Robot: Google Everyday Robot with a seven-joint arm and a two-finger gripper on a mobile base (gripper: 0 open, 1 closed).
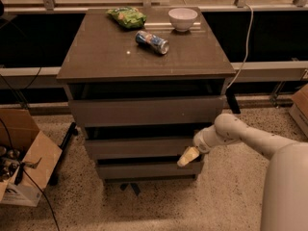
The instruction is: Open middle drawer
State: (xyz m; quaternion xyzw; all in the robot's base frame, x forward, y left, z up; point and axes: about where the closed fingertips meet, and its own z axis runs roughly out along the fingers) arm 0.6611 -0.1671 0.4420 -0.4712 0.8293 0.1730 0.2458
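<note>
A grey-brown cabinet stands in the middle of the camera view, with three handleless drawers stacked one under another. The middle drawer [137, 147] has a long flat front panel and sits a little forward of the carcass, with a dark gap above it. My gripper [188, 156] is at the right end of that panel, by its lower edge and just above the bottom drawer [144, 170]. The white arm reaches in from the right. The top drawer [144, 110] has the tallest panel.
On the cabinet top [96, 57] lie a green snack bag [127, 17], a tipped can [151, 42] and a white bowl [183, 19]. An open cardboard box [24, 158] stands on the floor at the left. A cable hangs at the right.
</note>
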